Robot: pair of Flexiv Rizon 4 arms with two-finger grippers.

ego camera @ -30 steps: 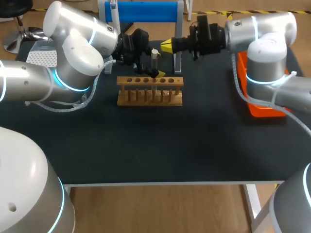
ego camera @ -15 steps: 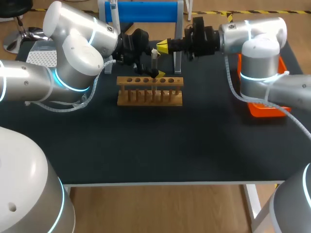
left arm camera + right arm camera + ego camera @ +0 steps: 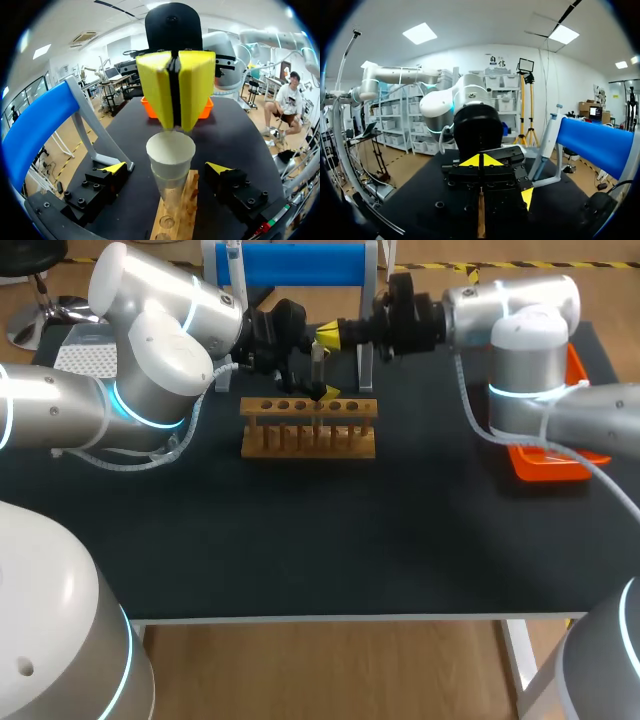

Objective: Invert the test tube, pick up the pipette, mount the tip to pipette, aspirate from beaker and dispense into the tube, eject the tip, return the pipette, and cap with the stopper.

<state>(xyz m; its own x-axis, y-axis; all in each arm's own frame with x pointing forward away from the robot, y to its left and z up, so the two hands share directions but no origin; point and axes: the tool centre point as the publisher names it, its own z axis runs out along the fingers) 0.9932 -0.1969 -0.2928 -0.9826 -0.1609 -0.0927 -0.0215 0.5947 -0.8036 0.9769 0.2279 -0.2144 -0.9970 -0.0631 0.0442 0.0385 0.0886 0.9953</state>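
Head view: tube [image 3: 318,368] upright in rack [image 3: 308,430], upper middle.
Tube: probably light, slippery, fragile glass; grip mid-body.
Left hand [image 3: 167,168]: wide around tube.
Right hand [image 3: 175,100]: pinched together above stopper [image 3: 170,149].

Wooden rack [image 3: 308,430], clear glossy tube [image 3: 172,186], matt black table [image 3: 300,530]

Lab, robot bench setup. A left arm [image 3: 120,390] and a right arm [image 3: 530,340], both white, are leaning in over a black counter [image 3: 350,540]. A wooden rack [image 3: 308,426] is sitting on it, with a tube [image 3: 170,165] standing upright at the rack. A blue stand [image 3: 295,262] is standing behind, and an orange tray [image 3: 545,462] is lying off to the side.
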